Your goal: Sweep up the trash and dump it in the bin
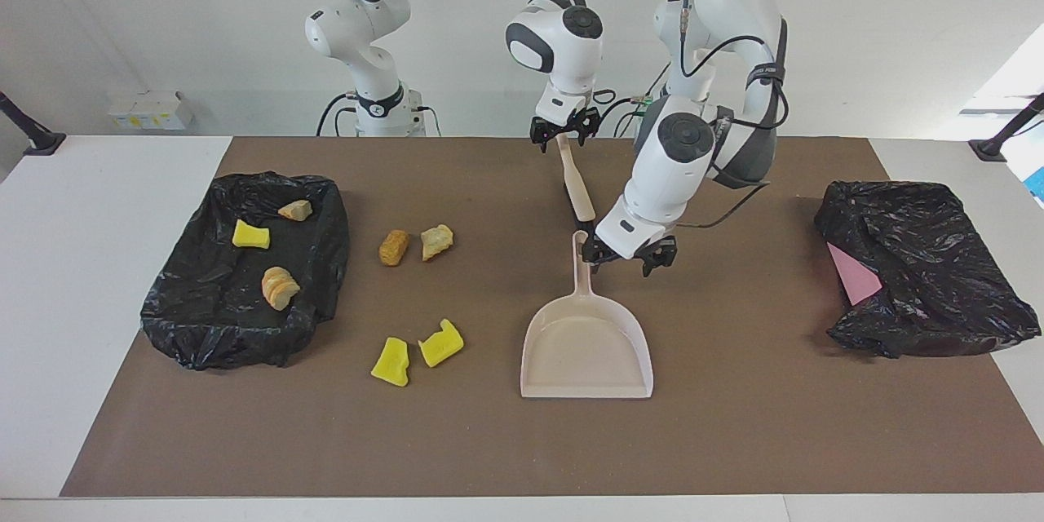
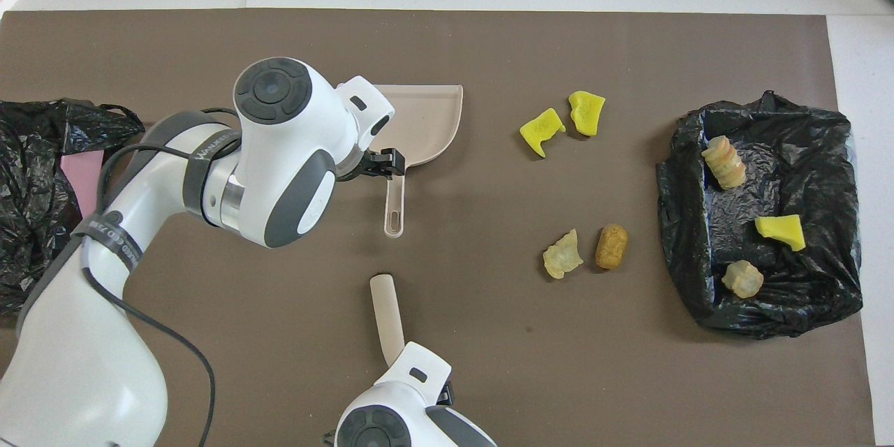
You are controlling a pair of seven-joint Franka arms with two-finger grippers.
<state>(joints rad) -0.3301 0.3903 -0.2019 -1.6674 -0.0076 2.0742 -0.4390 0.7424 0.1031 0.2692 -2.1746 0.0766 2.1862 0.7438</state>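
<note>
Spongy yellow trash (image 1: 440,342) beside smooth beige plastic dustpan (image 1: 586,351) on brown mat (image 1: 734,424)

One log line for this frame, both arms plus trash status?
left gripper: open, at dustpan handle | right gripper: over brush | trash: four scraps on mat, three in bin

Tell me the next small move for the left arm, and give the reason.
Probably lower the left hand onto the dustpan handle and close. It hangs open just above the handle, beside the scoop, and holds nothing. Four scraps, such as the yellow chunk, lie on the mat, and the right hand is at the brush.
</note>
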